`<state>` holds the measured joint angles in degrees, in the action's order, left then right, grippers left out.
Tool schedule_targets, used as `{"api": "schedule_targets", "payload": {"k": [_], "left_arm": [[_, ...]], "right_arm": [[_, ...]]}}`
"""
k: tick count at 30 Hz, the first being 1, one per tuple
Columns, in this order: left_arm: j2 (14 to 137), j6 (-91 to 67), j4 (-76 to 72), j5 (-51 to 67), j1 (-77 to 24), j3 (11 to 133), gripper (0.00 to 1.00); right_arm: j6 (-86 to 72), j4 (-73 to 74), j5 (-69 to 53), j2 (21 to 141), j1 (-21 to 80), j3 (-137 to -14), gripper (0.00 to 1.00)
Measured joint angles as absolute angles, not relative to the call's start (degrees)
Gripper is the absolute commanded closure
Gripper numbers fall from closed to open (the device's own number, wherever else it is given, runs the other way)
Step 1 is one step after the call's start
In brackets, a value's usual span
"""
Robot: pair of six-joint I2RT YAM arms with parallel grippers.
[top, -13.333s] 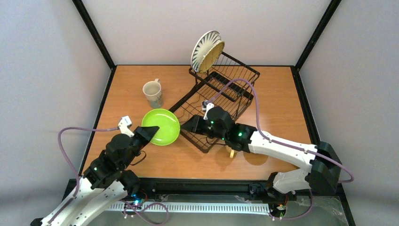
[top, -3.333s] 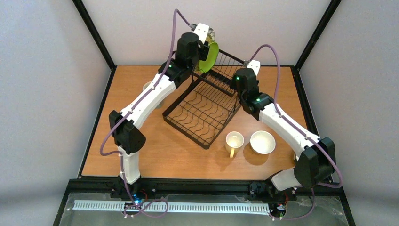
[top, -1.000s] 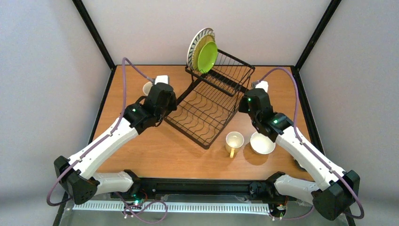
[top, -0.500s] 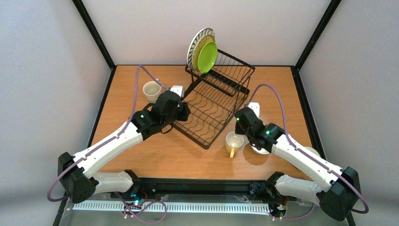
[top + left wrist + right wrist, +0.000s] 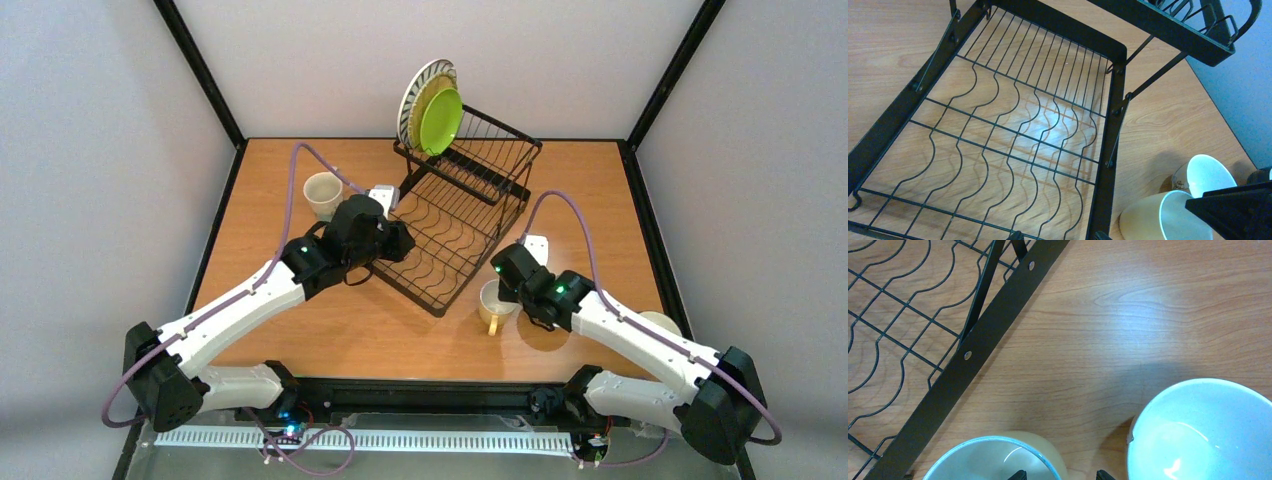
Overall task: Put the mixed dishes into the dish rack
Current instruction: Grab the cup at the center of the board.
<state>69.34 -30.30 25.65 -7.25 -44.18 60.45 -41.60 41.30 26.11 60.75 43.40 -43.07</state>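
The dish rack (image 5: 440, 245) is sitting slantwise in the middle of the table (image 5: 300, 330). Its taller basket end is holding three plates on edge: the striped plate (image 5: 415, 95) at the back, the bamboo plate (image 5: 431, 87) against it, and the lime-green plate (image 5: 441, 120) in front. The flat wire tray is carrying nothing.

So by my reckoning the plates are done and the cups and bowls are waiting. One mug (image 5: 322, 192) is standing on the wood near the rack's left side. A second mug (image 5: 993, 460) is sitting just off the tray's near right rim, with a white bowl (image 5: 1203, 435) close beside it. I am seeing one other pale dish, partly hidden behind the right arm.

The right gripper (image 5: 1061, 476) is hovering directly over that mug and bowl. Its jaws are spread wide and gripping nothing, so it looks to be lining up on the mug. The left gripper (image 5: 1058, 235) is hanging over the tray's left edge, likewise wide and empty.
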Motion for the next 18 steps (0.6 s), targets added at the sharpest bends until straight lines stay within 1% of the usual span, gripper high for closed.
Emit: {"api": "schedule_targets", "payload": {"k": [5,6,9,12,14,18], "left_arm": [[69.4,-30.7,25.2,-6.2,-44.2,60.4,0.21],[69.4,-30.7,25.2,-6.0,-44.2,60.4,0.21],[69.4,-30.9,25.1,-5.8,-44.2,60.3,0.21],[69.4,-31.1,25.0,-5.7,-44.2,60.1,0.21],[69.4,-31.1,24.9,-5.7,-44.2,60.0,0.21],[69.5,-31.2,24.8,-5.6,-44.2,59.8,0.21]], "right_arm": [[-42.5,40.2,25.5,61.8,43.4,-41.9,0.22],[-42.7,40.0,25.3,62.2,43.4,-41.5,0.23],[-43.0,39.2,24.5,63.1,43.4,-40.2,0.32],[-43.3,38.5,24.1,64.1,43.5,-39.8,0.45],[-43.4,37.8,23.7,64.6,43.5,-39.7,0.50],[-43.3,37.0,23.5,65.3,43.5,-39.7,0.79]]}}
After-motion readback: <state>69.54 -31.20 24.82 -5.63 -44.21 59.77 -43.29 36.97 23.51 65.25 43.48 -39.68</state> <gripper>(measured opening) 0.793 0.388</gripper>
